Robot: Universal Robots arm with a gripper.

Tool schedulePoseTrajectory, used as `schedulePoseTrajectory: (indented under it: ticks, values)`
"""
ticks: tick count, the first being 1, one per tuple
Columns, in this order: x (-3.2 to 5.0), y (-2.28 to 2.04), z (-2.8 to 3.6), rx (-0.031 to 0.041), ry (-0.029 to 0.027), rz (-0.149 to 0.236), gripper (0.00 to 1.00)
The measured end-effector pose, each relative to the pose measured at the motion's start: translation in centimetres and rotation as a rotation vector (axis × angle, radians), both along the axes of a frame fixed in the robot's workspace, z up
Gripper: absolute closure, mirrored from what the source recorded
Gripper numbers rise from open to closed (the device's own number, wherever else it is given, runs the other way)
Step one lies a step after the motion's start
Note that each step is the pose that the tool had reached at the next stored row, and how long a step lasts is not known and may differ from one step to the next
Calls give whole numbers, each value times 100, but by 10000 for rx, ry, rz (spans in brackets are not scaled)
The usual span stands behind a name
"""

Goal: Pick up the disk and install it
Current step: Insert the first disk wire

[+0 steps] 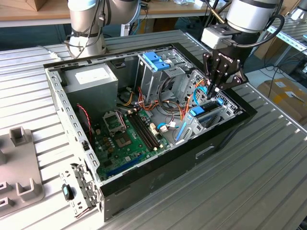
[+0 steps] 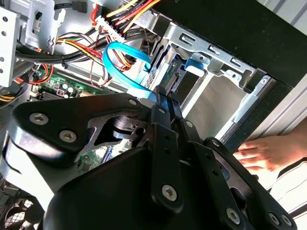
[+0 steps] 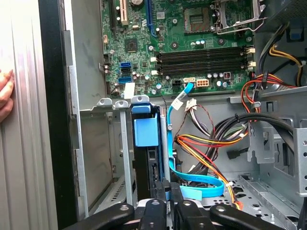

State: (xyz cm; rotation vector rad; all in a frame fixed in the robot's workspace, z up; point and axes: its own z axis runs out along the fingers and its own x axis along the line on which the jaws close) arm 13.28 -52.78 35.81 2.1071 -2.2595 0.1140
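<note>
Disk (image 3: pixel 145 139) stands in its bay (image 3: pixel 96 158), nearly seated. The gripper (image 3: pixel 169 188) touches its edge, jaws pressed together. Installing seems underway; seating calls for straight, gentle pressure.

Probably a workshop: ribbed metal bench (image 1: pixel 268 158), cardboard box (image 1: pixel 283 93) beside.

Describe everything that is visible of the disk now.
The disk stands on edge in a metal bay by the case wall. Its light blue plastic carrier, with a flat tab, frames a dark edge. A blue cable runs beside it. The end effector is at one end; contact is unclear.
</note>
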Motion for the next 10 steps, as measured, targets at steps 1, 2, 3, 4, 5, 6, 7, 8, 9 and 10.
schedulePoseTrajectory:
  ticks: [1,2,3,4,5,6,7,8,9,10]
  values:
    - [0,0,0,0,0,0,84]
    - [0,0,-1,1,0,0,84]
    - [0,0,-1,0,0,-1,84]
    - [0,0,-1,1,0,0,84]
    - [-2,0,-2,2,-1,0,84]
    - [-10,0,-3,5,-13,3,84]
    - [-26,0,-1,10,-57,28,84]
    - [-33,0,-2,12,-82,42,84]
    - [-41,0,-1,13,-106,53,84]
    - [-45,0,-2,13,-120,61,84]
